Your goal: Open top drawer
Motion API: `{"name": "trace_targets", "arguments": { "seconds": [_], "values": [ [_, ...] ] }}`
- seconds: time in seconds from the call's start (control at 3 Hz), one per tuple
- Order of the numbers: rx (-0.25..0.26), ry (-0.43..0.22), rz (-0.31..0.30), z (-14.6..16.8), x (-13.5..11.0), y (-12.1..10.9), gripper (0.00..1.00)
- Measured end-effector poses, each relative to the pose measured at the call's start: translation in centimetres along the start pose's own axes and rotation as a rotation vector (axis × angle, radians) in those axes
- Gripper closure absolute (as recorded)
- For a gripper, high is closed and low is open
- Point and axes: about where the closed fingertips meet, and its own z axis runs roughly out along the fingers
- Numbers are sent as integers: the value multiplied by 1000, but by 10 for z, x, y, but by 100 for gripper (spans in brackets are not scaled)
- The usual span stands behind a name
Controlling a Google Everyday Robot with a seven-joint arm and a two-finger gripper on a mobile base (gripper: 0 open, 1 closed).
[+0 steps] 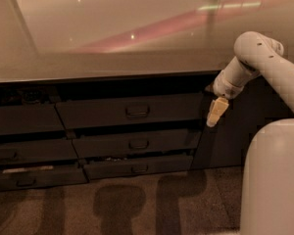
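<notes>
The top drawer (pixel 130 110) is the widest dark grey front, under the counter edge, with a small loop handle (pixel 136 111) at its centre. Its front stands slightly forward of the cabinet, with a dark gap above it. My gripper (pixel 213 113), with pale cream fingers, hangs from the white arm just past the drawer's right end, level with its front. It is well to the right of the handle and holds nothing that I can see.
Two shallower drawers (pixel 137 143) (pixel 137 168) lie below the top one. A left stack of shorter drawer fronts (pixel 24 119) is partly ajar. The glossy countertop (pixel 112 38) overhangs above. My white base (pixel 274 180) fills the lower right; carpet (pixel 137 204) lies in front.
</notes>
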Motion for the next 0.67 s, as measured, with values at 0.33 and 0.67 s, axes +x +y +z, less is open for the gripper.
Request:
{"name": "trace_targets", "arguments": {
  "seconds": [0.33,0.67],
  "values": [
    [-8,-2,-1,0,1,5,0],
    [-8,-2,-1,0,1,5,0]
  ]
}}
